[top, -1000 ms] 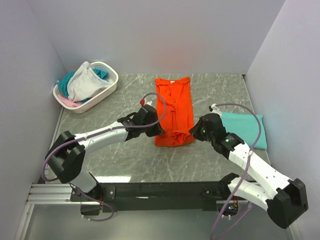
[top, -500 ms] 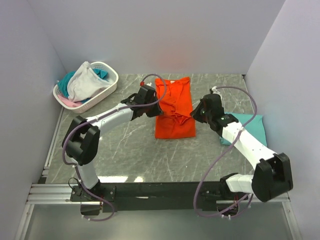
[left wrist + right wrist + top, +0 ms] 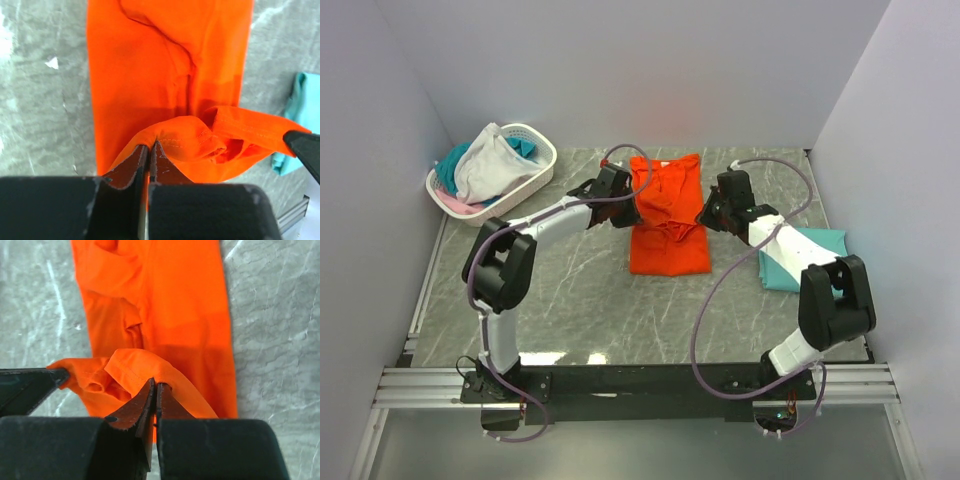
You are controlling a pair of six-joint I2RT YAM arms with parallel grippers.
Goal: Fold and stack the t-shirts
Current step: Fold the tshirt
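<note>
Over orange t-shirt (image 3: 670, 255) — left fingers (image 3: 127, 167), right fingers (image 3: 132, 410) clamped on its hem; hem carried farther back than before

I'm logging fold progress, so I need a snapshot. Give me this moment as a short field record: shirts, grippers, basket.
orange t-shirt: on the table, near hem lifted above its middle
left gripper: shut on the hem's left end
right gripper: shut on the hem's right end
teal t-shirt: folded, at the table's right side
basket: back left, holding white, teal and pink garments
</note>
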